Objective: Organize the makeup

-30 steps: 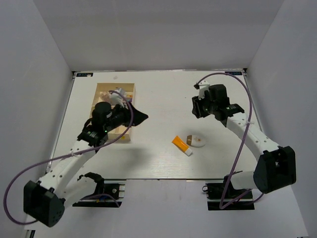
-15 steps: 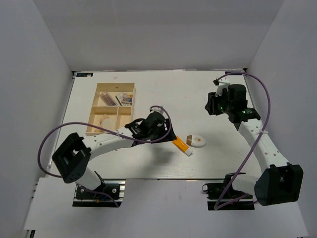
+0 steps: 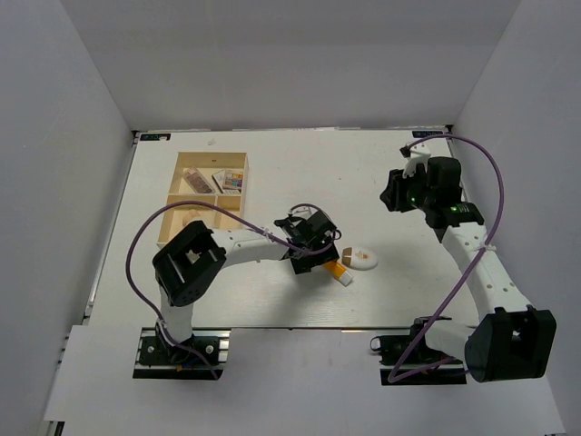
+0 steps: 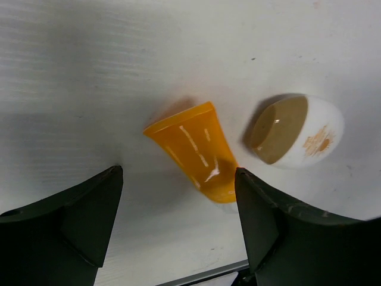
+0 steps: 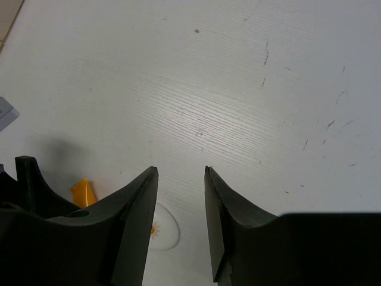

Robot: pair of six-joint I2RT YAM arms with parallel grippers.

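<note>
A white table (image 3: 300,173) with fine scratches sits inside a pale, plain-walled enclosure. The orange tube (image 3: 335,269) lies flat on the table, towards the near edge and a little right of the middle, its white cap (image 3: 346,280) pointing to the arm bases. In the left wrist view the tube (image 4: 196,149) lies slanted, its crimped end widest.

The left gripper (image 3: 318,251) hangs directly over the tube. Its dark fingers (image 4: 71,208) are spread wide, one on each side of the tube, and neither touches it, so it grips nothing.

Just right of the tube lies the white oval item (image 3: 359,259), which has a beige end and a small orange mark (image 4: 296,131). Whether it touches the tube cannot be told.

Well away from the tube, to the far left, stands the pale wooden compartment box (image 3: 174,195). Its wide far compartment holds a few makeup items.

The right gripper (image 3: 392,193) is well apart from the tube, farther back and to the right. Its jaws stand slightly parted over bare table (image 5: 181,196), with nothing between them.
</note>
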